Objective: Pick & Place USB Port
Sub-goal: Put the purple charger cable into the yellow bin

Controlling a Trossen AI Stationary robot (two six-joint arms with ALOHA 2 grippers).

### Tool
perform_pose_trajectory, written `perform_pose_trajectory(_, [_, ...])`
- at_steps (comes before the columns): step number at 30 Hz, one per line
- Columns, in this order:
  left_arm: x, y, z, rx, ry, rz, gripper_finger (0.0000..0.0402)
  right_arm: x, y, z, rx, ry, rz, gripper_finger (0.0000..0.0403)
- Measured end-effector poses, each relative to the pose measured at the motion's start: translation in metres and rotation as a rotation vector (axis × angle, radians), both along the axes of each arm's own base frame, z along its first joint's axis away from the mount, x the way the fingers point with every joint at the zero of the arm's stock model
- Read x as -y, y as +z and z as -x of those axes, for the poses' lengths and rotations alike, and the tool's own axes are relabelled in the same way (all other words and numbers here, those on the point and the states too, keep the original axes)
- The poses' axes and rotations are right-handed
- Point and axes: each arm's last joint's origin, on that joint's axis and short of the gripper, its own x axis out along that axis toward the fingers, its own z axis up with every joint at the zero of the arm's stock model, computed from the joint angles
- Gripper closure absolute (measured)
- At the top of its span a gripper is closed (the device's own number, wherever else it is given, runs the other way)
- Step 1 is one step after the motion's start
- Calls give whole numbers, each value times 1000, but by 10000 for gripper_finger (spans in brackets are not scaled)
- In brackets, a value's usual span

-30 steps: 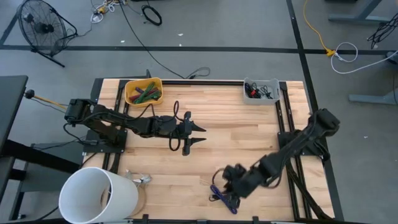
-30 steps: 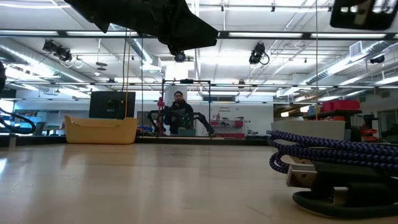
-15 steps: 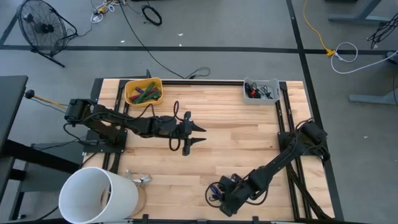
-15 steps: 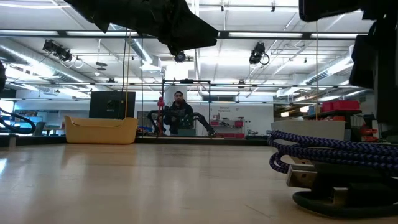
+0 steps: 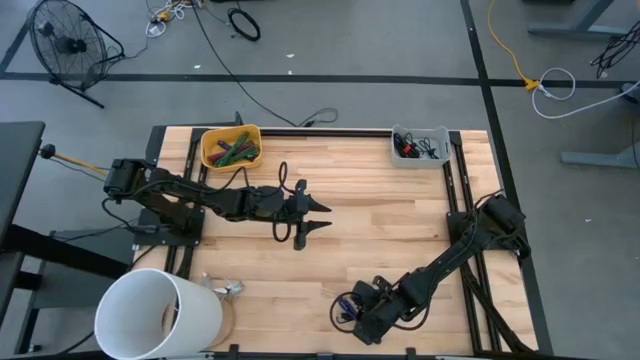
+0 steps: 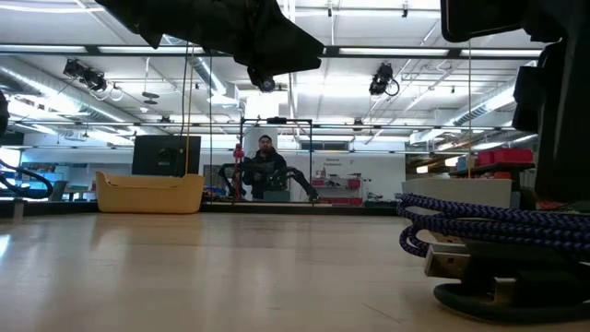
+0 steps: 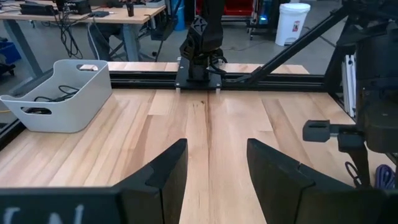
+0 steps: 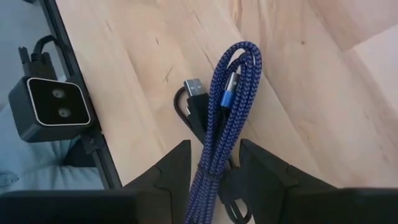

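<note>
A bundle of blue braided USB cable [image 8: 227,99] lies on the wood near the table's near edge, with a black cable and its silver USB plug [image 8: 193,85] beside and under it. In the low view the bundle [image 6: 489,226] rests on a dark coil, plug [image 6: 447,260] pointing left. My right gripper [image 5: 362,318] is low over it, open, its fingers standing on either side of the bundle [image 8: 214,163]. Whether they touch it I cannot tell. My left gripper [image 5: 322,216] hangs open over the table's middle, seen also in its wrist view [image 7: 216,165].
A yellow bin [image 5: 232,146] and a grey bin [image 5: 420,144] with cables stand at the far edge. A white bucket [image 5: 158,315] stands at the near left corner, a small metal object [image 5: 226,288] beside it. A small camera [image 8: 55,109] sits at the near edge.
My right gripper has moved toward the table's near edge and a little left, and has come down over the cable bundle; in the last half second it has stayed nearly still. The cable has not moved.
</note>
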Motion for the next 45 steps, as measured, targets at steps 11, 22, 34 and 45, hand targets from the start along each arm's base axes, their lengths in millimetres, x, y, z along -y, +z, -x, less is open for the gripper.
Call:
perform_pose_trajectory(11, [0,0,0,1,5,22,230,-4,-15,-5,-4,21,12,266])
perform_pose_trajectory(22, [0,0,0,1,6,25,230,-4,-24,-6,-16,41,32,318])
perform_pose_trajectory(34, [0,0,0,1,6,25,230,1,6,-25,37,122,31,397])
perform_pose_trajectory(45, [0,0,0,3,7,33,230,22,108,1,161,26,341,398])
